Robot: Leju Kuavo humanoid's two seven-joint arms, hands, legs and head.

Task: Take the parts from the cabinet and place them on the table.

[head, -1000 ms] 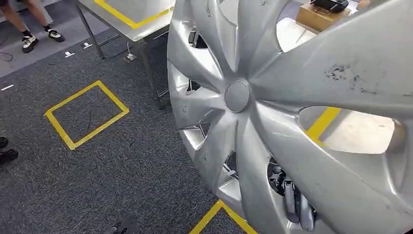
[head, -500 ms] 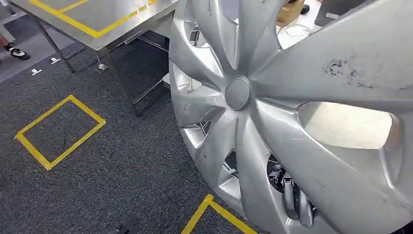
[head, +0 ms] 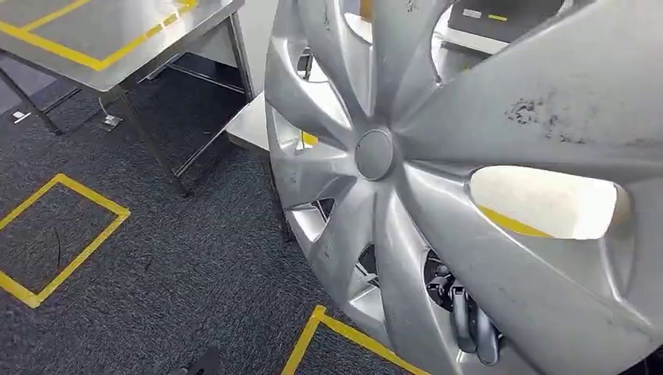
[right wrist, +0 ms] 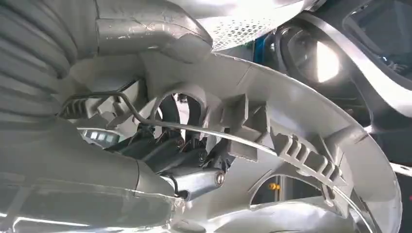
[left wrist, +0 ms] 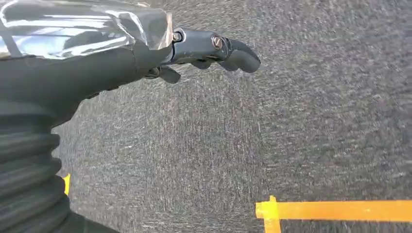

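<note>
The whole head view has been sliding over the last second: the steel desk (head: pixel 117 39) with its yellow tape is now sitting at the upper left and the taped floor square (head: pixel 55 234) is nearer the left edge. That reads as the robot turning with its load, probably carrying it to a desk. The left hand (left wrist: pixel 214 51) is hanging over the grey carpet (left wrist: pixel 291 121), fingers only slightly bent, holding nothing. To the right, the hubcap (head: pixel 469 195) is being held up close before the head camera, tilted. The right hand (right wrist: pixel 189 155) is gripping it from behind, fingers hooked through a rim opening. No containers are visible, and the cabinet isn't either.
</note>
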